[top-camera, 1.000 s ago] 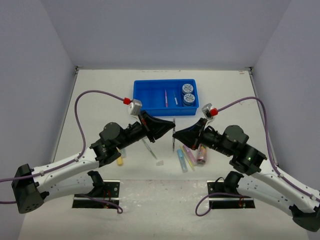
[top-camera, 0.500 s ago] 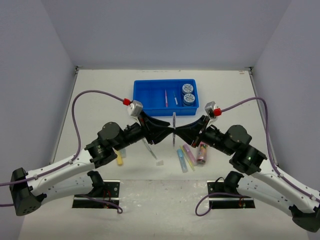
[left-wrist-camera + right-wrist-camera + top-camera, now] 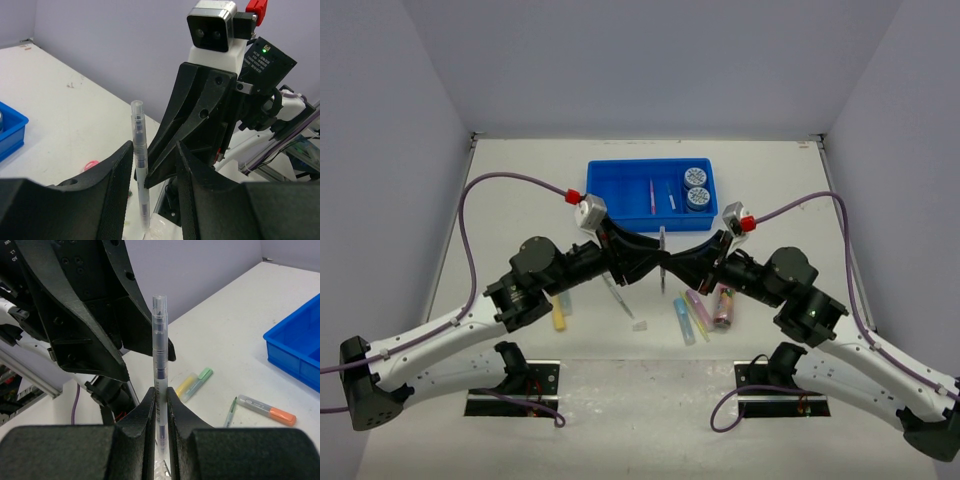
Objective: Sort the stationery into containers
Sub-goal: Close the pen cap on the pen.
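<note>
My right gripper (image 3: 160,412) is shut on a clear thin pen (image 3: 160,340) and holds it upright above the table. In the top view the right gripper (image 3: 670,268) and the left gripper (image 3: 653,262) meet tip to tip at the pen (image 3: 662,243). My left gripper (image 3: 152,200) is open, its fingers on either side of the same pen (image 3: 139,160); the pen stands close to the left finger (image 3: 116,190). The blue tray (image 3: 616,186) holds two patterned discs (image 3: 695,187) and two thin pens (image 3: 651,197).
Blue, yellow and purple markers (image 3: 688,316) and the pink tube (image 3: 724,306) lie under the right arm. A yellow marker (image 3: 559,319) and a thin pen (image 3: 617,298) lie under the left arm. Yellow and green markers (image 3: 194,382), an orange marker (image 3: 267,409).
The left gripper has opened around the pen that the right gripper holds. The pen has risen a little and shifted slightly left.
</note>
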Robot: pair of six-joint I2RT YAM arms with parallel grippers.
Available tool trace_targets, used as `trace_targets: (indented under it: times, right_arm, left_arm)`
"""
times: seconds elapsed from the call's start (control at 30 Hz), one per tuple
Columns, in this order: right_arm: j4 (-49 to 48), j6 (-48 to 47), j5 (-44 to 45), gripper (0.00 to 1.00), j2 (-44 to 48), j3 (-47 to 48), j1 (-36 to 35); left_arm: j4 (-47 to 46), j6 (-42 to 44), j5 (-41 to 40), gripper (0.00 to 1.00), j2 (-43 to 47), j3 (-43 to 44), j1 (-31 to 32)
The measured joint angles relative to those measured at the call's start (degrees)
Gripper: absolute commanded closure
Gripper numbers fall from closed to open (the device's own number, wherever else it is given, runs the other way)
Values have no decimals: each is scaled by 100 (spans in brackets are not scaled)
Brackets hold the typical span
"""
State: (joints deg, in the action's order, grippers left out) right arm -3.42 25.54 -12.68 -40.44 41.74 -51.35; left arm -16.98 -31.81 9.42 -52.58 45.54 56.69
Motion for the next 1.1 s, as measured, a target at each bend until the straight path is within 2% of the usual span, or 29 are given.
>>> trace_targets:
  times: [0.13,0.23,0.3,0.4,0.43,0.5,0.6,0.77,0.9,0.97,1.07,1.1]
  right_arm:
    - [-3,-20,-100,100,0,0,-1]
    - [-4,-39,-162,100,2,0,0]
    - [-4,-63,-197,100,3,0,0]
    - [-7,-105,-232,99,-4,0,4]
    - [-8,-116,-241,93,-5,0,4]
    - [-11,-125,-256,72,-5,0,4]
    - [-65,-126,-354,69,-50,0,9]
    - [-273,-91,-609,94,-302,9,3]
    - [-401,-80,-732,100,-429,35,-2]
    - [-420,-78,-750,100,-425,37,0]
    - [-429,-74,-773,100,-422,38,0]
    - [-406,-76,-763,100,-422,41,-2]
  left_arm:
    - [4,4,2,66,-113,0,2]
    - [16,7,-11,88,-165,0,2]
    - [26,31,-25,98,-177,0,2]
    - [25,40,-19,100,-179,0,2]
    - [25,39,-15,100,-179,0,2]
    - [25,39,-3,100,-178,0,2]
    - [-1,39,32,100,-157,-11,2]
    - [-95,84,79,100,-14,-39,0]
    - [-87,105,54,100,38,-44,-9]
    - [-91,103,58,77,52,-44,-9]
    - [-90,128,57,37,55,-44,-8]
    - [-88,121,62,36,43,-44,-3]
